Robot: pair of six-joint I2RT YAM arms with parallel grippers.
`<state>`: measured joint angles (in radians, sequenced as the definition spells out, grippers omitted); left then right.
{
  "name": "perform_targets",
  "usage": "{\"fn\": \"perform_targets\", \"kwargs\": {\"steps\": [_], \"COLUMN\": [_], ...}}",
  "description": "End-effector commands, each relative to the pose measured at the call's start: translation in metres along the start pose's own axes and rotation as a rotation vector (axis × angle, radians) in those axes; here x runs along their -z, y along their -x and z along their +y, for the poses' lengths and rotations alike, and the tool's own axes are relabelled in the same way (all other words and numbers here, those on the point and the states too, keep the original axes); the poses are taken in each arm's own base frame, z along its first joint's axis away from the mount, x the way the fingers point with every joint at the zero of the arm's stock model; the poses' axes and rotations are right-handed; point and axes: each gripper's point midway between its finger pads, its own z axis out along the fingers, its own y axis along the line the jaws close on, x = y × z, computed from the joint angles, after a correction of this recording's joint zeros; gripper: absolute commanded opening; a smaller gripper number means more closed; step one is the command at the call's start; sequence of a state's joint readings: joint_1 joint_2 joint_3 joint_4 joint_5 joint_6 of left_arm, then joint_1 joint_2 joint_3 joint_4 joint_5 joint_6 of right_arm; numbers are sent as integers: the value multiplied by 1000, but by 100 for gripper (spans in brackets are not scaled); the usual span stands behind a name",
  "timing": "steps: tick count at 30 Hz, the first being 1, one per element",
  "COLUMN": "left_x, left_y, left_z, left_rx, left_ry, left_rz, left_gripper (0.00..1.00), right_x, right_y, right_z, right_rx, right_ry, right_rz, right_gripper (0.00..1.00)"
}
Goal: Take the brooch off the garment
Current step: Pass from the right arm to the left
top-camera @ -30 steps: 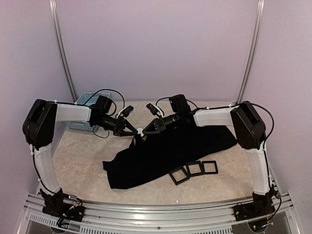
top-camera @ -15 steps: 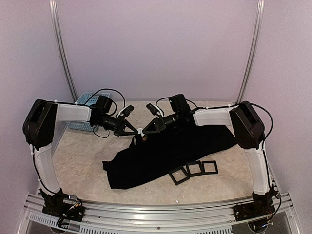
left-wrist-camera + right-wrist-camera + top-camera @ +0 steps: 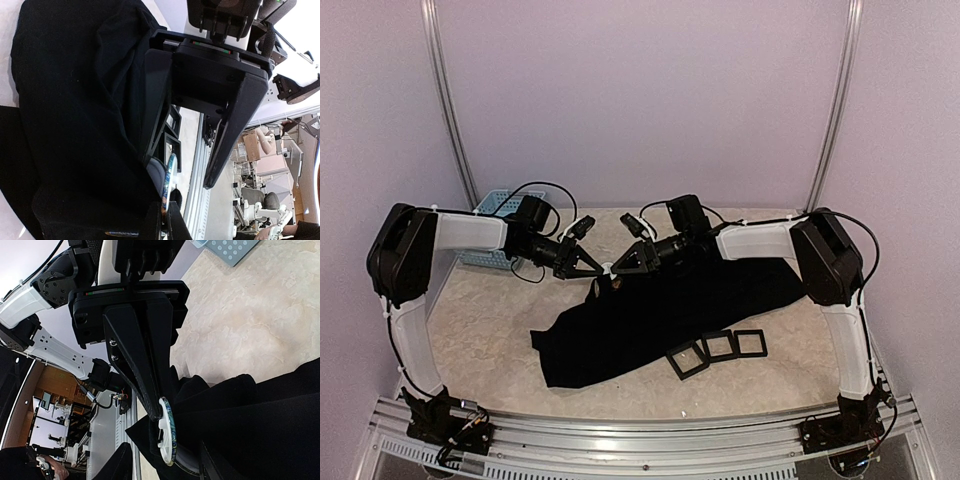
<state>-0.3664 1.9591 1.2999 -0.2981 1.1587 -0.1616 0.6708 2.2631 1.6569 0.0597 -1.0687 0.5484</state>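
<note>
Top view: brooch [image 3: 607, 270] is seen as a small pale dot at the far edge of the garment [image 3: 660, 310], approx. 11 o'clock from the cloth's middle, on a raised peak of fabric. L gripper [image 3: 590, 267] is placed at its 9 o'clock, R gripper [image 3: 624, 266] at its 3 o'clock. Both tips are right at it; neither arm is clearly nearer.

Grip state: L jaws are closed on the brooch rim, w/ the disc pinched edge-on. R jaws are set apart and nothing is gripped. The disc sits between them w/o visible contact.

Key relation: in R wrist view the disc's long axis runs approx. 12–6, w/ fabric bunched at its 3–5 o'clock. Judged: pull-off would need to go toward 9 o'clock (top view), away from the cloth, w/ the cloth held back by R.

View diff: only layout is given by top view; jaw gaps can't be resolved there. R fingers [image 3: 235, 125] are shown splayed in L wrist view; the L pinch is shown in R wrist view. Pin/clasp side is shown in R wrist view, but whether it's free of the cloth can't be told.
</note>
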Motion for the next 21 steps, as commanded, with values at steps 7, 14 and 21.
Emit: {"fn": "perform_targets", "kwargs": {"steps": [7,14,21], "left_x": [4,4,4], "left_y": [9,10,10], "left_z": [-15,-16,-17], "left_rx": [-47,-49,-49], "left_ry": [-10,-11,-11], "left_rz": [-20,-21,-22], "left_gripper": [0,0,0], "right_x": [-5,-9,-12], "right_y": [-2,-2,-5], "right_z": [-8,-8,-8], "right_rx": [-4,-8,-15], "right_ry": [-25,-16,-8], "right_rz": [8,11,20], "right_gripper": [46,38,31]}}
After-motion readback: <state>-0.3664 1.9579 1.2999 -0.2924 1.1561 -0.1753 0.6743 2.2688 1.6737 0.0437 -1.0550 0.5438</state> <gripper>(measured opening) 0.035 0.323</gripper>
